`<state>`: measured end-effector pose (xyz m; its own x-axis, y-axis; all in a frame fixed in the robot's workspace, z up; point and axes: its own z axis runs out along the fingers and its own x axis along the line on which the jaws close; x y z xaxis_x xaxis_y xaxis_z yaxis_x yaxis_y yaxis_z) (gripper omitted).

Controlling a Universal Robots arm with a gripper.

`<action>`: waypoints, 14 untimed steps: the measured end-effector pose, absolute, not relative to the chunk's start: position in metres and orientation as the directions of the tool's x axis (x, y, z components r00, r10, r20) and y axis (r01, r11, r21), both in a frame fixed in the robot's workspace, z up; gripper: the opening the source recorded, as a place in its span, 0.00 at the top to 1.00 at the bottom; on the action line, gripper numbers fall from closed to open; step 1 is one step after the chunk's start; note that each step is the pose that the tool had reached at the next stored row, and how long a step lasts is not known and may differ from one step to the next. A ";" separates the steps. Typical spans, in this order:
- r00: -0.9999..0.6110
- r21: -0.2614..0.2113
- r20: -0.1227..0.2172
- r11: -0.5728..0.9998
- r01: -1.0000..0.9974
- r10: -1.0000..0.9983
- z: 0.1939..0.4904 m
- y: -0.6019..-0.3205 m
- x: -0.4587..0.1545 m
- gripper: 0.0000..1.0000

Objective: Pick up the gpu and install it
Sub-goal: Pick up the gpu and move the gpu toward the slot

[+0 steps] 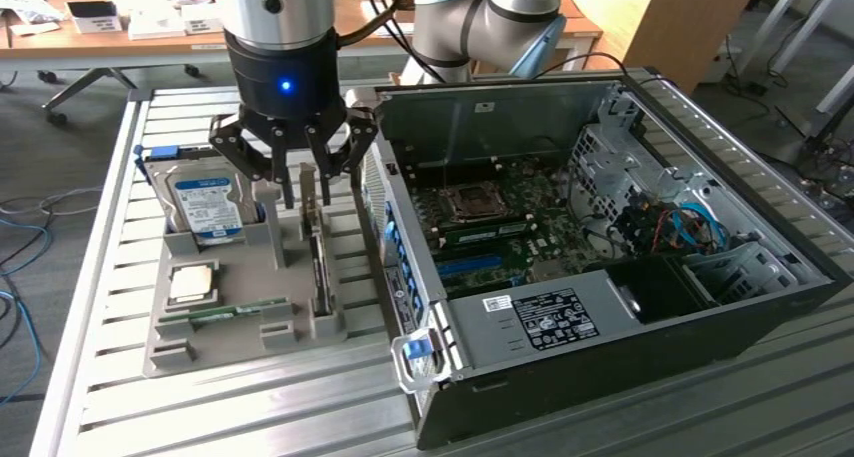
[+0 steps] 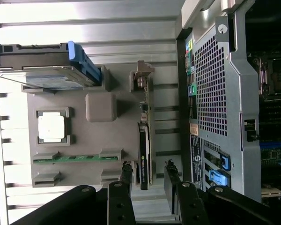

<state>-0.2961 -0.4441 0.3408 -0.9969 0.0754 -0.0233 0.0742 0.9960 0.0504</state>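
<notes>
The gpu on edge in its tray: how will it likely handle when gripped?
The gpu is a flat board, probably stiff. Thin and on edge in the grey tray, it may tilt if gripped off-centre. Its exposed circuitry seems fragile.

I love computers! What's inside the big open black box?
Inside the computer case are a green board with a silvery square socket, blue cables and a labelled grey box. The grey box hides whatever lies beneath it.

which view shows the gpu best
The wrist view: the gpu shows edge-on along its full length in the grey tray, framed between the fingers of the open pincer. The exterior view shows a thin upright card beneath the pincer.
</notes>
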 end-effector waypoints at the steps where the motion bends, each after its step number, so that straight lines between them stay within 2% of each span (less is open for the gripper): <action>1: -0.997 0.050 -0.023 0.996 0.074 0.075 0.341 -0.444 -0.296 0.58; 14: -0.997 0.050 -0.023 0.996 0.074 0.075 0.336 -0.444 -0.296 0.58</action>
<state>-0.2961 -0.4441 0.3359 -0.9969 0.0754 -0.0233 0.0741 0.9960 0.0504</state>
